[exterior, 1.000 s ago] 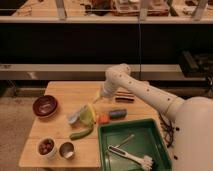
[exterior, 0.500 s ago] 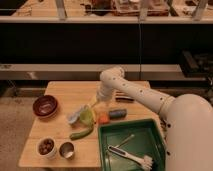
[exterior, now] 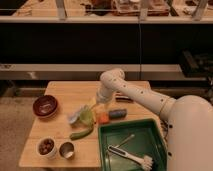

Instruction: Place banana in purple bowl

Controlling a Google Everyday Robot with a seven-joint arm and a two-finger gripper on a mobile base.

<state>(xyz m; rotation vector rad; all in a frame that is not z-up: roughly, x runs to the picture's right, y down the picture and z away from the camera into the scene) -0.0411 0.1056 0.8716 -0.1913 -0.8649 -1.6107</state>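
The robot's gripper [exterior: 99, 101] hangs low over the middle of the bench [exterior: 65, 92], just above a cluster of toy food. The banana [exterior: 92, 105], a pale yellow sliver, appears to sit right at the gripper's tip beside a yellow-green fruit [exterior: 87, 116]. Whether the jaws are parted or have hold of it cannot be told. The purple bowl [exterior: 45, 106] stands apart at the bench's left edge. A green tray [exterior: 150, 137] lies at front right.
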